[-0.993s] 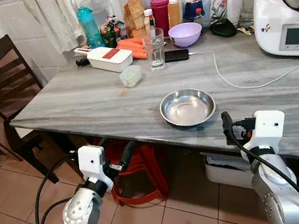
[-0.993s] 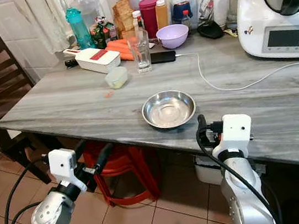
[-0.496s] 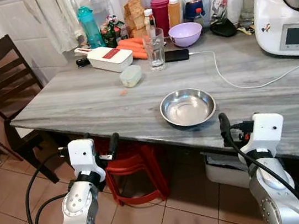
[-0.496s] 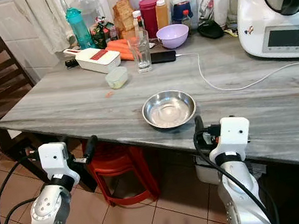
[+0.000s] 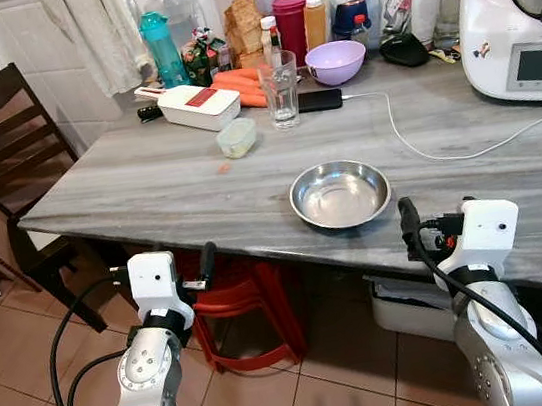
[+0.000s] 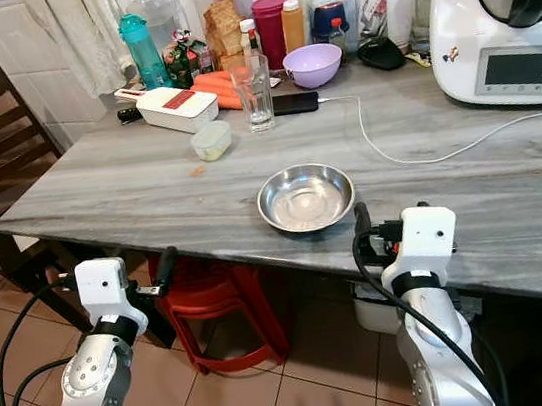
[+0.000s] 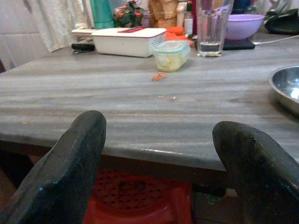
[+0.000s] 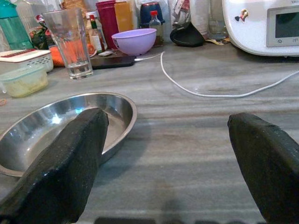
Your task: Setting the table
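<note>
Shallow round stainless-steel bowl [image 5: 340,194] sits empty near the front edge of the grey marbled stone surface [image 5: 147,185], closer to the robot's right side. Nearest the camera, the right claw [image 8: 163,163] hovers at the surface edge just in front of the bowl, its two black fingers [image 8: 60,168] spread wide apart with nothing between them; from the right wrist view one finger lines up with the bowl's rim without visibly touching it. The left claw [image 7: 159,172] is held at about the same height, above the level of the surface edge and in front of it, fingers likewise wide open and empty, with a red plastic stool [image 5: 249,297] under the surface beyond it.

Past the bowl, a small lidded plastic tub with pale contents [image 5: 237,137] stands toward the middle, with a tiny orange scrap [image 5: 223,167] lying just beside it. Behind the tub is a clear drinking glass [image 5: 280,88], upright, and next to it a black phone [image 5: 319,100] with a white cable [image 5: 444,143] trailing across to the right. A white rectangular box with a red label [image 5: 199,106] lies left of the glass, carrots [image 5: 240,86] behind it. A lilac plastic bowl [image 5: 335,62] stands farther back. Along the wall are jars and bottles, including a teal bottle [image 5: 162,49], and a large white kitchen appliance with a screen [image 5: 518,17] on the far right. A dark wooden chair [image 5: 0,140] stands at the left end.
</note>
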Available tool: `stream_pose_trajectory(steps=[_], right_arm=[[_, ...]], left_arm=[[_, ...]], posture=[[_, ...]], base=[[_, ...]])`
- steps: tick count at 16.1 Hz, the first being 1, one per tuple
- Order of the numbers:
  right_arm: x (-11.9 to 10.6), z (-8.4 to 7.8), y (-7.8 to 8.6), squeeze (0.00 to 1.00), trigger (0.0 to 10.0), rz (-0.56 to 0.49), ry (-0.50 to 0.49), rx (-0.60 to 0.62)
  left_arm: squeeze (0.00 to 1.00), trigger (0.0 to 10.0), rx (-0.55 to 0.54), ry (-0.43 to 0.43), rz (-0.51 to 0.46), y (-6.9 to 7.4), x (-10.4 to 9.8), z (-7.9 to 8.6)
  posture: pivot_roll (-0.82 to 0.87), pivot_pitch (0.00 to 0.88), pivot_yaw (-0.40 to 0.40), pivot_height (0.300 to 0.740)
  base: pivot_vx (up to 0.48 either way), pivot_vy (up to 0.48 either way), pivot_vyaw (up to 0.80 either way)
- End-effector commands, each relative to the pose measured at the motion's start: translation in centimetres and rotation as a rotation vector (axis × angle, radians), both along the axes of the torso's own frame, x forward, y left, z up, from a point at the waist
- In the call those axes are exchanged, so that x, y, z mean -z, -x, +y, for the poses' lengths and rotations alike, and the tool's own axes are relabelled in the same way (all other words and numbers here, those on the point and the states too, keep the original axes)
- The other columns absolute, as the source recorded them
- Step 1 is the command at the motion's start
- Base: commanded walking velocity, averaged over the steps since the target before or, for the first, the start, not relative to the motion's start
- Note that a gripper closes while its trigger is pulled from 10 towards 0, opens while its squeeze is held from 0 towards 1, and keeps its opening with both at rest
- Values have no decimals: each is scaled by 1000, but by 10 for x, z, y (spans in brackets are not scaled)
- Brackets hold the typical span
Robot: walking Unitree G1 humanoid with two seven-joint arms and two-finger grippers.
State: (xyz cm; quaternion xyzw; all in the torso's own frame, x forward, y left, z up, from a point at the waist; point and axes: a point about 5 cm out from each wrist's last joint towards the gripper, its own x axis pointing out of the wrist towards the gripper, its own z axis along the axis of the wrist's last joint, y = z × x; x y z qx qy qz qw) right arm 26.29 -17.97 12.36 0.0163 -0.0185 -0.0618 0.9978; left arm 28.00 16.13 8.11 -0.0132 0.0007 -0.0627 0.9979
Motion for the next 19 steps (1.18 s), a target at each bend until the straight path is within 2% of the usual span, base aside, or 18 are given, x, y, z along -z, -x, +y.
stream_pose_trajectory(steps=[1, 9, 14, 16, 19], right_arm=[[-3, 3, -1, 0, 10000, -12, -11, -19], [0, 2, -2, 0, 10000, 6, -29, -16], [-1, 5, -3, 0, 10000, -12, -62, -39], [0, 1, -3, 0, 10000, 3, -36, 3], [2, 1, -2, 0, 10000, 16, -41, 5]], left_arm=[[0, 10000, -11, -10, -1, -1, -1, 2], [0, 10000, 2, -39, 5, -1, 0, 0], [0, 10000, -7, -50, 9, -1, 0, 1], [0, 10000, -6, -48, 12, 0, 0, 1], [0, 10000, -2, -48, 15, 0, 1, 0]], posture=[[-122, 0, 128, 740], [-121, 0, 125, 740], [-117, 2, 127, 740], [-117, 5, 128, 740], [-118, 8, 130, 740]], base=[[0, 0, 0], [0, 0, 0], [-252, 0, 0], [-285, 0, 0], [-287, 0, 0]])
